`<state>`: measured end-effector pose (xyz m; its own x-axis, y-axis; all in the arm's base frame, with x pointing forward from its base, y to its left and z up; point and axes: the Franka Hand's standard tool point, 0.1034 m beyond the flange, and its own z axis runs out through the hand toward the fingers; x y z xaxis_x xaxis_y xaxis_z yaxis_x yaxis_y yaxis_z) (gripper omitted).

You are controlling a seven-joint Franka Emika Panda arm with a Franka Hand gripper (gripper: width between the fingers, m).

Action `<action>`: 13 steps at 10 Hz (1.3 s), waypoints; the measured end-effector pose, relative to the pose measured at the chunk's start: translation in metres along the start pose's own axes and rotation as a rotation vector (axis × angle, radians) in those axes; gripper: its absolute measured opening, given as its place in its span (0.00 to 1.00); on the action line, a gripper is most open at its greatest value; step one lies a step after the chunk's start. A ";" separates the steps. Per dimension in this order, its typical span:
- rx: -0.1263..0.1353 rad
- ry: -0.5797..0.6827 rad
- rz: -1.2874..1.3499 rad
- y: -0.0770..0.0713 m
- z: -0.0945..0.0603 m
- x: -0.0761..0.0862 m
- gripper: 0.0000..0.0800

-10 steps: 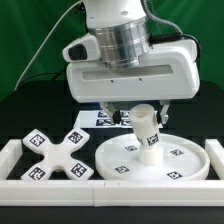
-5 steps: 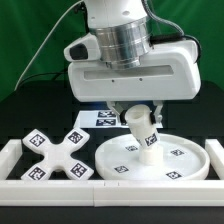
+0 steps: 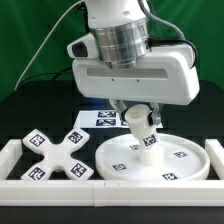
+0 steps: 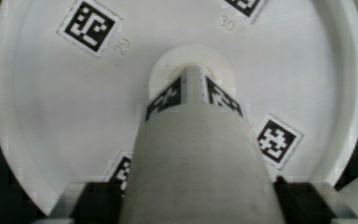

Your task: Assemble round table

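Observation:
The white round disc [image 3: 160, 160] lies flat on the table at the exterior view's right, with square tags on its top. The short white cylindrical leg [image 3: 141, 131] stands tilted on the disc's middle, its foot on the disc. My gripper [image 3: 137, 113] is shut on the leg's upper end. In the wrist view the leg [image 4: 197, 150] runs down between my black fingers [image 4: 105, 203] to the disc [image 4: 51, 110]. The X-shaped cross base [image 3: 58, 153] lies flat at the exterior view's left, apart from the disc.
A low white rail [image 3: 110, 191] runs along the front edge and up both sides. The marker board [image 3: 103, 118] lies flat behind the disc, partly hidden by my arm. The table surface is black.
The leg is still tilted, its top leaning toward the exterior view's left. My gripper has turned slightly while holding it.

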<state>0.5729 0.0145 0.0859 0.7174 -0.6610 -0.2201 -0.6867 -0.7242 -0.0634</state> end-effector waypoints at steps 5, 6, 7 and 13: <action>-0.015 0.074 0.538 -0.013 0.001 -0.024 0.51; 0.000 0.086 0.601 -0.013 0.005 -0.025 0.51; 0.025 0.093 0.663 -0.013 0.005 -0.024 0.51; 0.140 0.128 0.837 -0.013 0.006 -0.022 0.74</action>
<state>0.5658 0.0397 0.0861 -0.0299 -0.9902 -0.1368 -0.9980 0.0371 -0.0509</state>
